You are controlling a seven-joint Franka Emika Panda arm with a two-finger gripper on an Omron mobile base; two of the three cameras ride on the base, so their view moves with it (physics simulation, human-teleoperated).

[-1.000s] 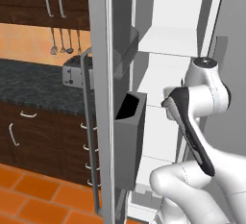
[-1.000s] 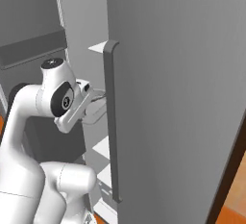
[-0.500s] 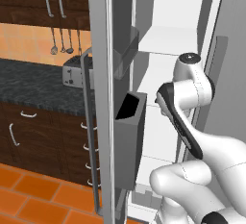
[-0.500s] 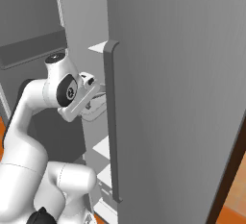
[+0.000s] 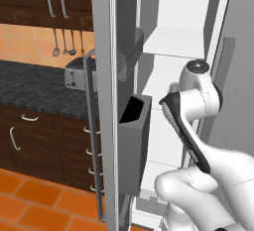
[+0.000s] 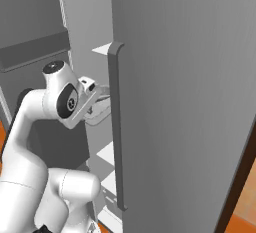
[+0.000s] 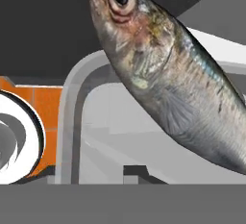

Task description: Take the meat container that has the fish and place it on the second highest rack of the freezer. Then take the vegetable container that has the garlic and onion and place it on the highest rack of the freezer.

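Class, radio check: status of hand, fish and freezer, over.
Hand inside freezer, jaws unclear. Fish close before hand camera. Grey door handle beside the arm.

Both base views flank the arm, facing the open freezer (image 5: 173,41); the hand view looks close at the fish (image 7: 168,69).

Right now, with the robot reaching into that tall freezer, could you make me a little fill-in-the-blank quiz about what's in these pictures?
1. Close before the hand camera lies a long silvery ____, head up.
2. On the dark counter left of the freezer stands a metal ____.
3. The floor tiles are coloured ____.
4. The freezer's shelves are coloured ____.

Missing words: fish; toaster; orange; white.
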